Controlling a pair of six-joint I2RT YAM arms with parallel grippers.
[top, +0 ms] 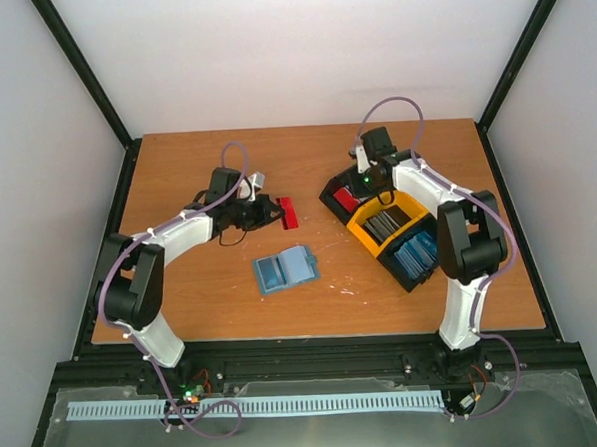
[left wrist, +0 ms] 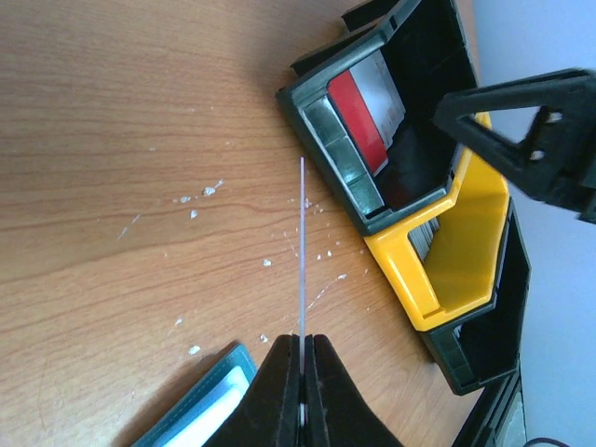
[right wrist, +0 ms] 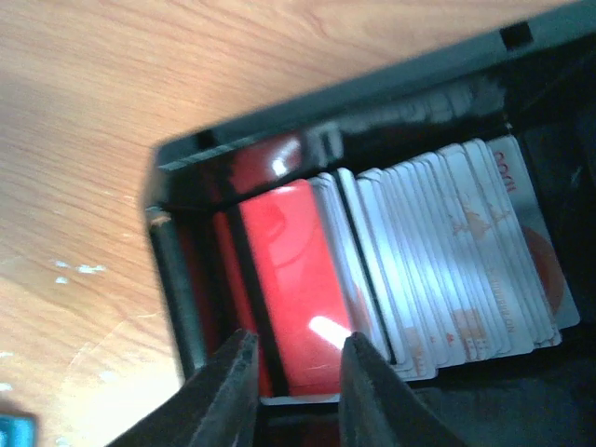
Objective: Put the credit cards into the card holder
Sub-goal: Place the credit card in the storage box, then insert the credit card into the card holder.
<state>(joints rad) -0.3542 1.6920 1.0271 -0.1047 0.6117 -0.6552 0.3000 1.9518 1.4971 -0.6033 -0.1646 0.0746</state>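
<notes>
My left gripper is shut on a red credit card, held above the table left of the tray. In the left wrist view that card shows edge-on as a thin line sticking out of the closed gripper. The blue-grey card holder lies open on the table just in front; its corner shows below the left fingers. My right gripper hovers open over the tray's end compartment, its jaws apart above a red card standing beside several white-backed cards.
The black-and-yellow three-compartment tray sits at the right, with grey cards in the yellow bin and blue ones in the nearest bin. White specks dot the wood. A right finger reaches over the tray.
</notes>
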